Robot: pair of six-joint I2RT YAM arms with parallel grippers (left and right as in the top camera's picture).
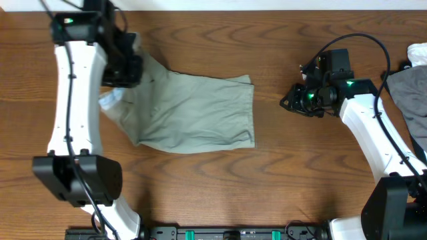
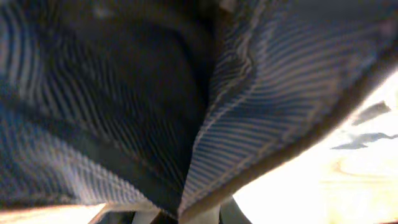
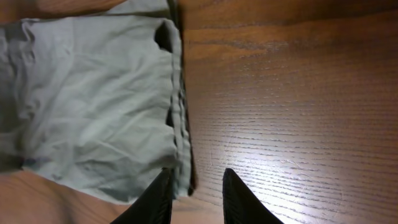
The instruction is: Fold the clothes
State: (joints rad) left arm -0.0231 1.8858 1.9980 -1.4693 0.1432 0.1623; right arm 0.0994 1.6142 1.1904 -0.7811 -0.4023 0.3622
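Left hand (image 1: 125, 70) is clamped shut on the shorts (image 1: 193, 110) at their upper-left corner; I see mostly cloth in its camera. They lie left of centre on the tabletop (image 1: 267, 193). My right hand (image 3: 196, 180) hangs part open, empty, right of them.

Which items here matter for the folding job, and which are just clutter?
Job: shorts; left claw, shut on the shorts; right claw, open and empty.
Clutter: grey cloth and white object, at the table's right edge.
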